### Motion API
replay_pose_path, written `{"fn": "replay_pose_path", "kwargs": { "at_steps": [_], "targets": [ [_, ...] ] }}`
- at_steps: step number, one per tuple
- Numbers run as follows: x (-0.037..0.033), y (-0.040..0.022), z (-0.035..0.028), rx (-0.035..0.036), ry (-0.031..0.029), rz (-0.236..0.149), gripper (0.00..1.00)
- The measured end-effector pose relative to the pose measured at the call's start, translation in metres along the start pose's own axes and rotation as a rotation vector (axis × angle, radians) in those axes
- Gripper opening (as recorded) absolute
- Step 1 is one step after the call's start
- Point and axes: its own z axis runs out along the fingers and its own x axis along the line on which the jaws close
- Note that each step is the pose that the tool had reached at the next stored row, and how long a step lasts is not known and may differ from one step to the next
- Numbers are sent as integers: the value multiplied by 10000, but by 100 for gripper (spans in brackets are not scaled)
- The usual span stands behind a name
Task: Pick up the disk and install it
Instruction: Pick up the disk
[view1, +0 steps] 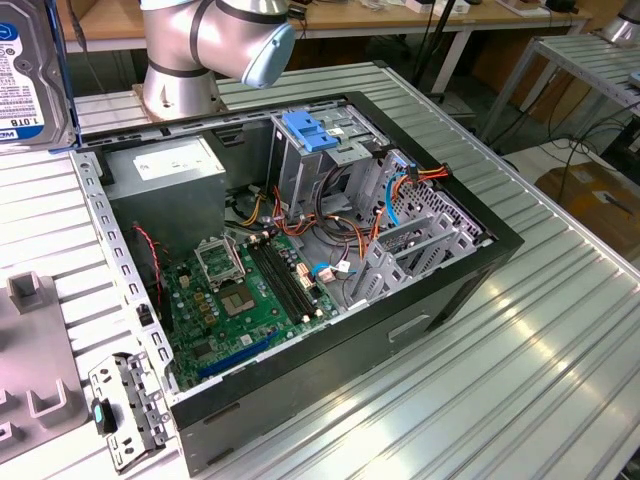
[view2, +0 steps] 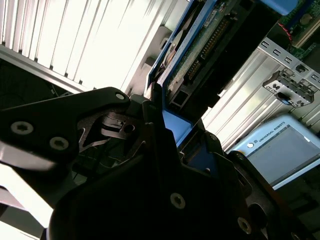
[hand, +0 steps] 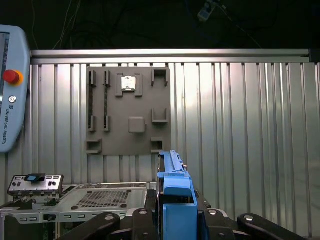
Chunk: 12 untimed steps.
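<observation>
Tool (hand: 176, 217) is clamped tight on the blue carrier edge of the disk (view1: 28, 75), with black fingers (hand: 146, 222) pressed on either side in both wrist views. The disk stands on edge in the air, clear of the bench (view1: 560, 340), at the exterior view's left of the arm base (view1: 180, 60) and apart from the open computer case (view1: 500, 245). The case sits mid-bench, its drive cage (view1: 305, 170) with a blue handle inside by the far wall, and a grey fixture plate (hand: 127, 110) lies flat on the bench.
</observation>
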Motion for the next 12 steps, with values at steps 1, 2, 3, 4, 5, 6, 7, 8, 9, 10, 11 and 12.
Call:
{"fn": "replay_pose_path", "kwargs": {
  "at_steps": [1, 2, 3, 4, 5, 6, 7, 8, 9, 10, 11, 12],
  "targets": [
    [1, 0, 0, 2, -1, -1, 37],
    [3, 0, 0, 5, 0, 0, 37],
    [6, 0, 1, 14, 0, -1, 37],
    [9, 0, 1, 26, 1, -1, 37],
    [14, 0, 1, 64, 1, -3, 37],
    [17, 0, 2, 137, 1, -7, 37],
    [19, -1, 3, 222, -1, -14, 37],
    [20, -1, 8, 356, -5, -19, 37],
    [20, -2, 9, 369, -6, -21, 37],
    [20, -2, 9, 370, -5, -20, 37],
    [20, -1, 9, 370, -4, -20, 37],
    [20, -1, 9, 371, -5, -20, 37]
  ]
}}
